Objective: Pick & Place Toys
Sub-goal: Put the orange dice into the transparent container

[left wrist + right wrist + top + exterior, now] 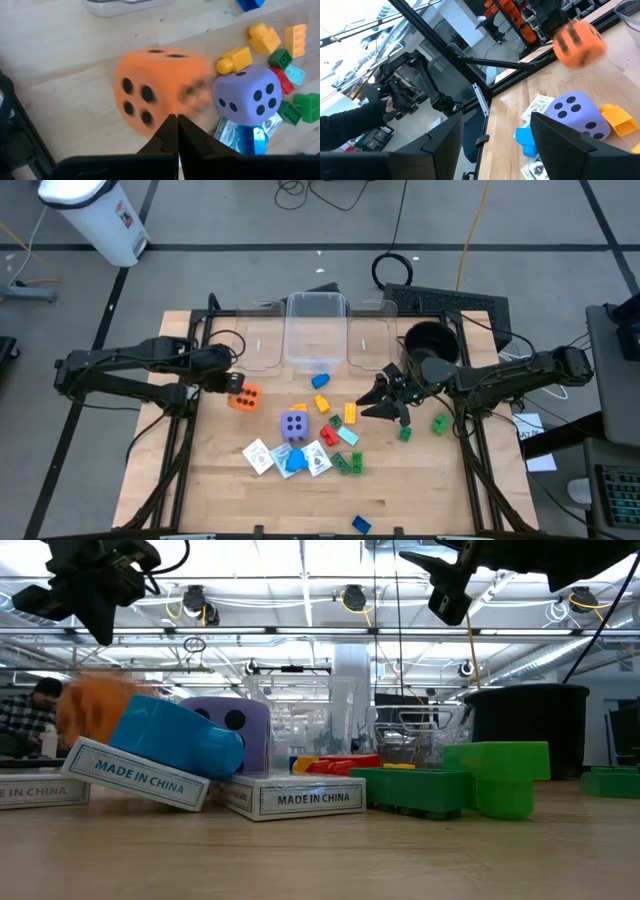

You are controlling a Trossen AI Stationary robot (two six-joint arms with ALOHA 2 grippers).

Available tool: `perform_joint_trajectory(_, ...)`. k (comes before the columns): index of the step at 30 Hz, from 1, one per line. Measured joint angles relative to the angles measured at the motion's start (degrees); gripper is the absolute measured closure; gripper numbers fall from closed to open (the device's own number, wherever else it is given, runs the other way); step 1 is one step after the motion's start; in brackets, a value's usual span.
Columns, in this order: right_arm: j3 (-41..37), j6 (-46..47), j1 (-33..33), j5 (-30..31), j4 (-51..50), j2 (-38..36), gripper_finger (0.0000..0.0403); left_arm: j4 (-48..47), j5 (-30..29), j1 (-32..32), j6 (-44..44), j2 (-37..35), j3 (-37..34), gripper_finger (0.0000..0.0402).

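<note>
An orange foam die [244,397] with black dots shows blurred at the table's left [160,92], also seen in the low view [95,710] and right wrist view [578,44]. My left gripper [231,382] hangs shut just above it [100,625], its fingertips [177,122] together, with a gap to the die. A purple die [293,425] stands on the table mid-way, beside white cards [258,455] and a blue brick [293,462]. My right gripper [383,398] is open and level right of the brick pile [495,145], holding nothing.
Red, yellow, green and blue bricks [340,425] lie scattered at the centre, two green ones [438,423] at the right, a blue one [361,524] near the front edge. Clear bins [315,330] and a black pot [430,345] stand at the far edge.
</note>
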Motion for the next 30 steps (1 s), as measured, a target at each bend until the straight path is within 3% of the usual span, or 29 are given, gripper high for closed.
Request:
perform_joint_trajectory(15, 0.0, 0.0, 0.0, -0.2, -0.1, 0.0, 0.0177, -0.3, -2.1, 0.0, -0.6, 0.0, 0.0, 0.0401)
perform_joint_trajectory(22, 0.0, 0.0, 0.0, -0.3, -0.2, 0.0, 0.0177, -2.5, -2.1, 0.0, 4.1, 0.0, 0.0, 0.0396)
perform_joint_trajectory(26, 0.0, 0.0, 0.0, -0.4, -0.3, 0.0, 0.0177, -7.4, -2.1, 0.0, 4.1, 0.1, 0.0, 0.0366)
perform_joint_trajectory(30, 0.0, -0.4, 0.0, -0.4, -0.3, 0.0, 0.0177, -9.8, -1.8, 0.0, 4.2, 0.0, 0.0, 0.0310)
